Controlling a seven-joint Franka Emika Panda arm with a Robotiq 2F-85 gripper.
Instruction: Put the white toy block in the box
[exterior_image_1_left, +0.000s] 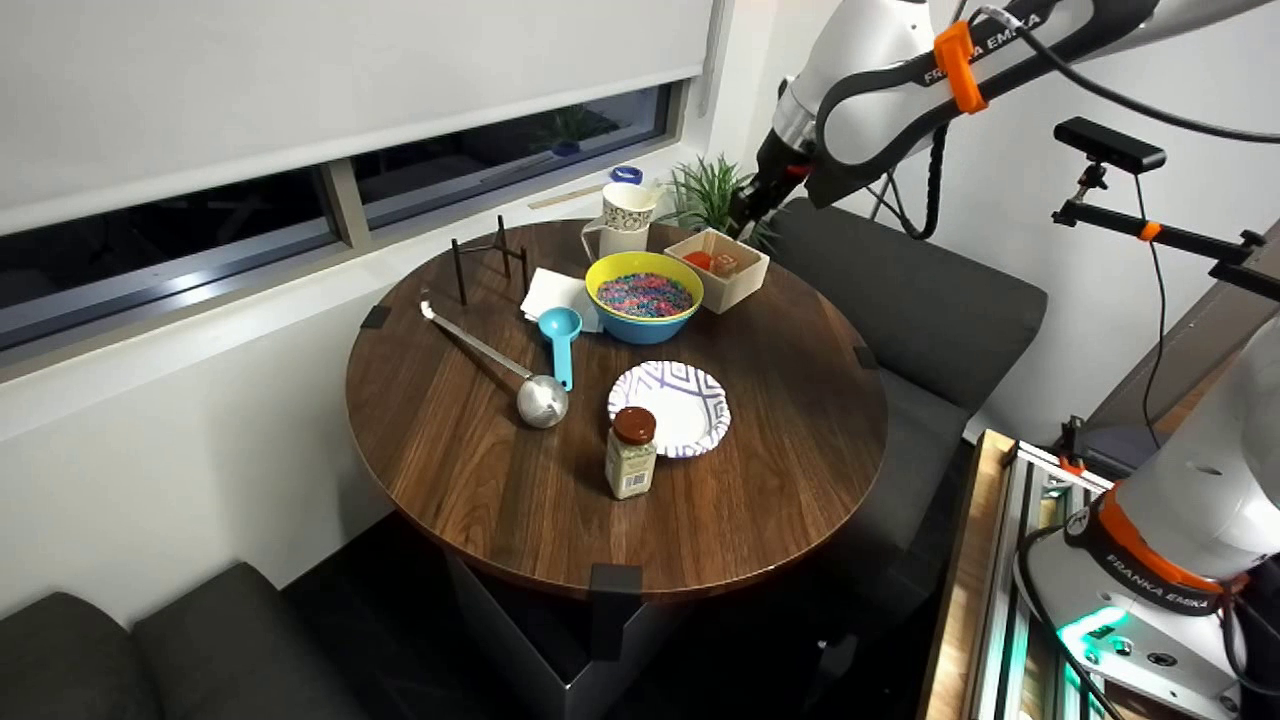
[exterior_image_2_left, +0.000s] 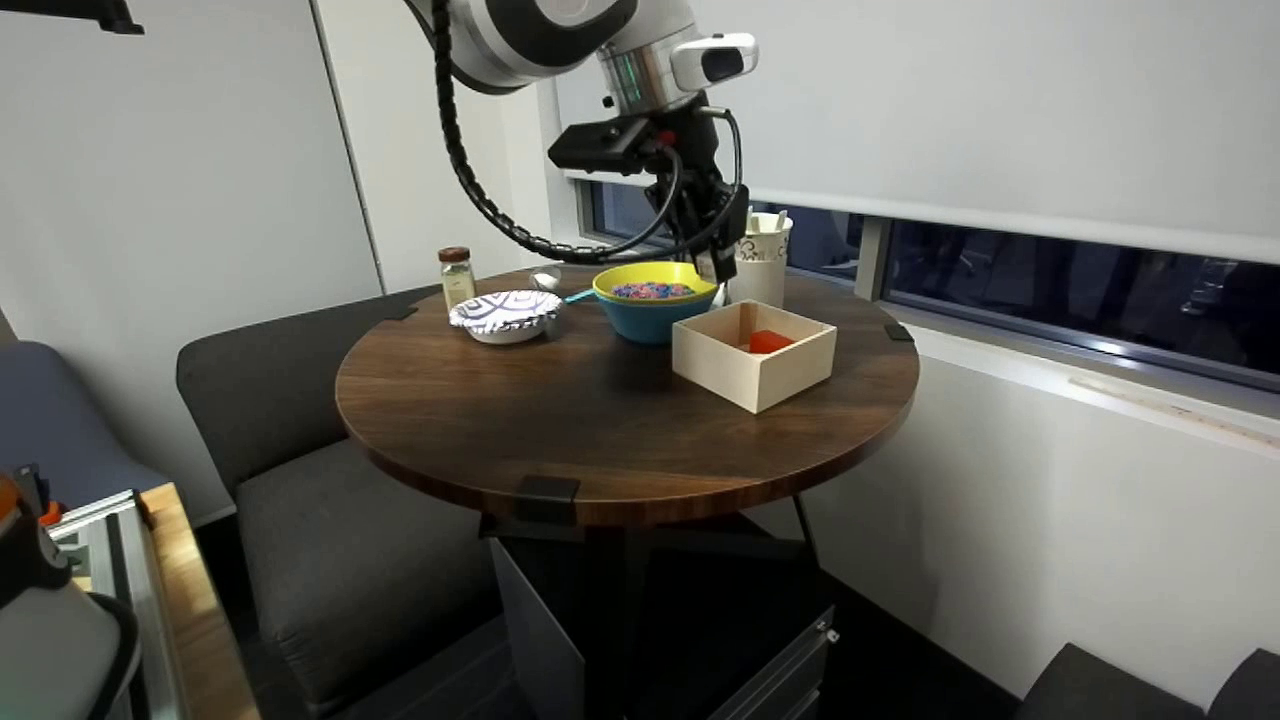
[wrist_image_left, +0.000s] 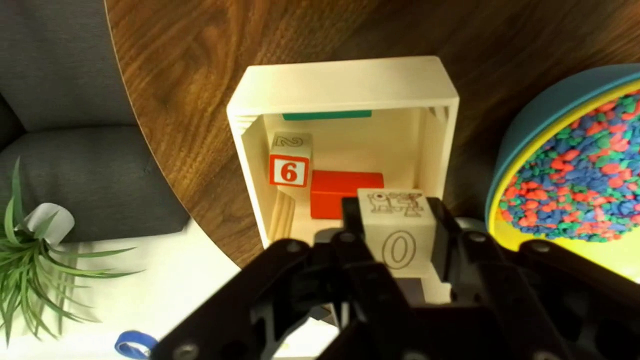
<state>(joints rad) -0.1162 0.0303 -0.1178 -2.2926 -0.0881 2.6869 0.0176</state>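
Observation:
The white toy block (wrist_image_left: 397, 225) is a pale cube with a "0" and a line drawing on its faces. My gripper (wrist_image_left: 397, 215) is shut on it, one finger on each side. In the wrist view the block overlaps the lower right of the box (wrist_image_left: 345, 85), a pale wooden open-topped container. The gripper also shows in both exterior views (exterior_image_1_left: 742, 212) (exterior_image_2_left: 716, 260), above the level of the box rim. The box stands on the table in both exterior views (exterior_image_1_left: 738, 287) (exterior_image_2_left: 715, 363). The block shows small at the fingertips in an exterior view (exterior_image_2_left: 706, 267).
Inside the box lie a red block (wrist_image_left: 340, 192), a cube marked "6" (wrist_image_left: 290, 162) and a green piece (wrist_image_left: 327, 115). The yellow and blue bowls (exterior_image_2_left: 645, 322) with coloured bits stand beside the box. A patterned cup, a paper plate (exterior_image_1_left: 685, 405) and a spice jar (exterior_image_1_left: 631, 465) are on the table.

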